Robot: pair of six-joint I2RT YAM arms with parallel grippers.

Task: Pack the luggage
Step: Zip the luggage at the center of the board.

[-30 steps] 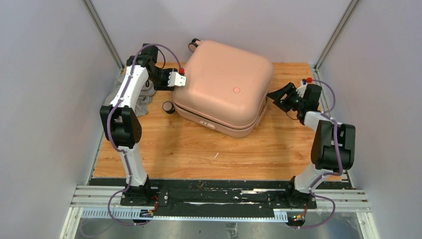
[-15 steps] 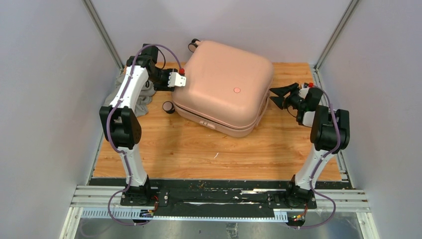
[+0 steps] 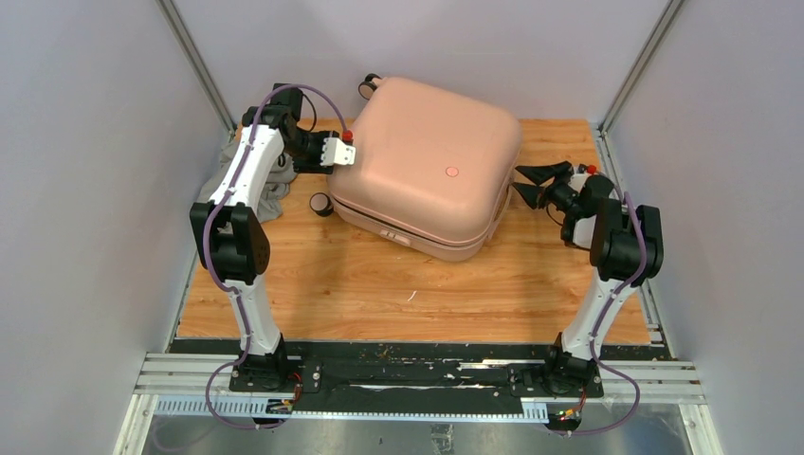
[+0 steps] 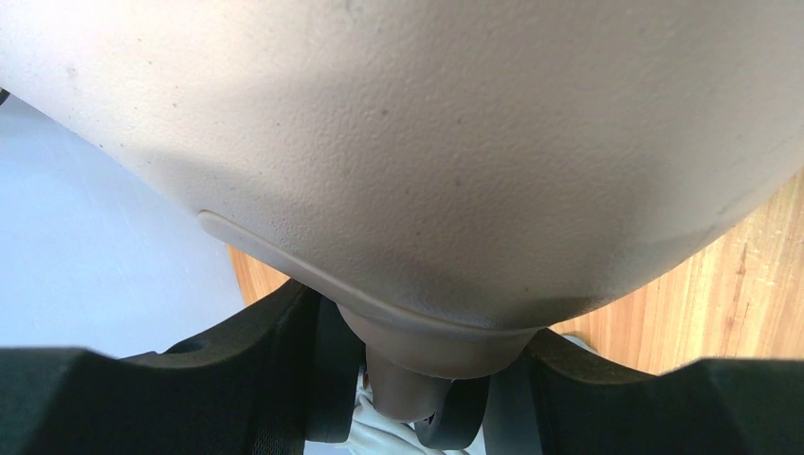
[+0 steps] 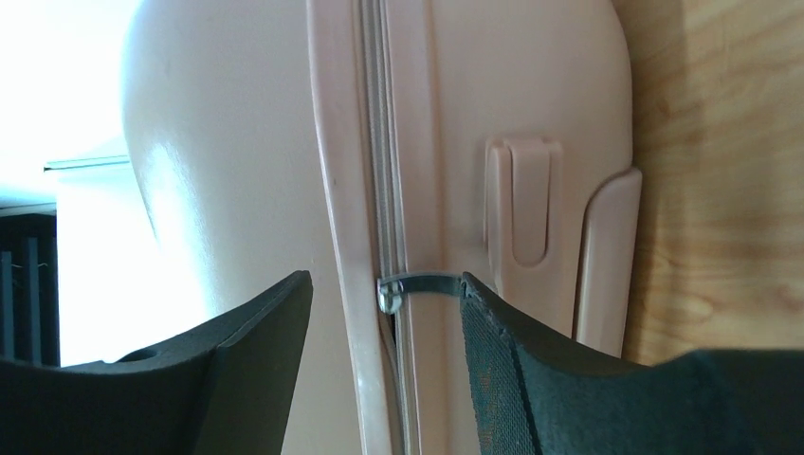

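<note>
The luggage [image 3: 427, 152] lies flat and closed on the far half of the wooden table [image 3: 379, 284], skewed to its edges. The chief risk is at the zip. The small metal zipper pull [image 5: 422, 281] lies across the gap between the right gripper's [image 3: 516, 184] fingers, and if they close off-centre they may pinch seam instead of tab. A tug could also slide the whole case unless its other side is held. The right gripper stands open and holds nothing, one finger seemingly just touching the pull's end. The left gripper [image 3: 339, 152] straddles the case's left corner, about half spread. Whether it truly clamps the shell I cannot tell, as that view is too close.
</note>
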